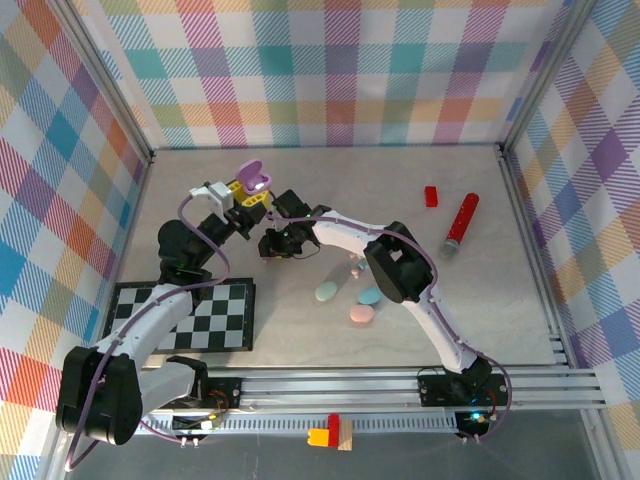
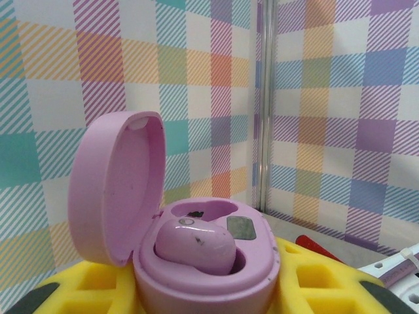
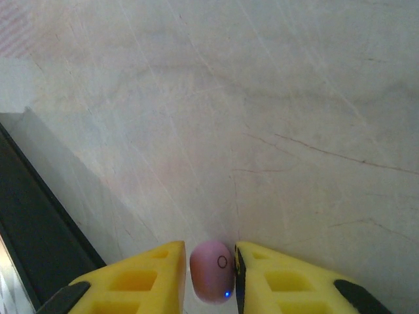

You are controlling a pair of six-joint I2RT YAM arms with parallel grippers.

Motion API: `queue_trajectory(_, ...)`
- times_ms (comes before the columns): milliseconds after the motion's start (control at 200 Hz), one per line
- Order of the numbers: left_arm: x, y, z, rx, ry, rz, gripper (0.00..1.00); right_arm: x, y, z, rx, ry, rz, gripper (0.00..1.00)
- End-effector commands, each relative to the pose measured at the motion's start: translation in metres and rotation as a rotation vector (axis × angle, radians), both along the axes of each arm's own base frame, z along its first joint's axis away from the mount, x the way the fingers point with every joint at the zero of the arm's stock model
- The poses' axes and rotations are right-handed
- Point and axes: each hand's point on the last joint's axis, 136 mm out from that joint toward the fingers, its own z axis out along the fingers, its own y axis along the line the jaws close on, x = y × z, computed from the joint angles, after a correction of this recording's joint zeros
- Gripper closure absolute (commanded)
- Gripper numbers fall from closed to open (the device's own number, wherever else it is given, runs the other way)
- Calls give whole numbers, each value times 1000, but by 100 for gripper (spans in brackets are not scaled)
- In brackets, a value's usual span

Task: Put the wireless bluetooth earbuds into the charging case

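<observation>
While the left gripper (image 1: 250, 190) is clamped on the purple charging case (image 2: 196, 278), its lid open and one earbud (image 2: 194, 243) seated inside, the right gripper (image 3: 209, 252) stands narrow, with a second earbud (image 3: 211, 278) between its still-closing fingers, not yet gripped.

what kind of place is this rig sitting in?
Likely a staged robot data-collection cell, not a home: plaid wall panels on metal framing, a checkerboard mat, and mounting rails at the near edge.
</observation>
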Motion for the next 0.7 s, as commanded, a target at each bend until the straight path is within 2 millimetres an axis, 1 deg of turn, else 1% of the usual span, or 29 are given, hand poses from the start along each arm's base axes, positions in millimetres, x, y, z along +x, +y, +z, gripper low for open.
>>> queue_trajectory(0,-6,4,15,-11,-50,9,71,-28,-2,-5,-41,46,52,75)
queue_trajectory(165,-5,4,15,-8,-47,9,71,-27,-3,1,-43,27,55,78)
queue_trajectory(285,-4,3,14,-4,-46,9,71,-26,-5,6,-43,13,56,78)
queue_trajectory(420,-2,3,12,0,-42,10,71,-23,-9,19,-39,-32,42,78)
queue_trajectory(600,-3,0,10,9,-35,-6,71,-15,-31,36,-22,-85,-6,78)
queue_trajectory(695,-2,-2,6,22,-27,-16,71,-12,-49,41,-20,-101,-39,78)
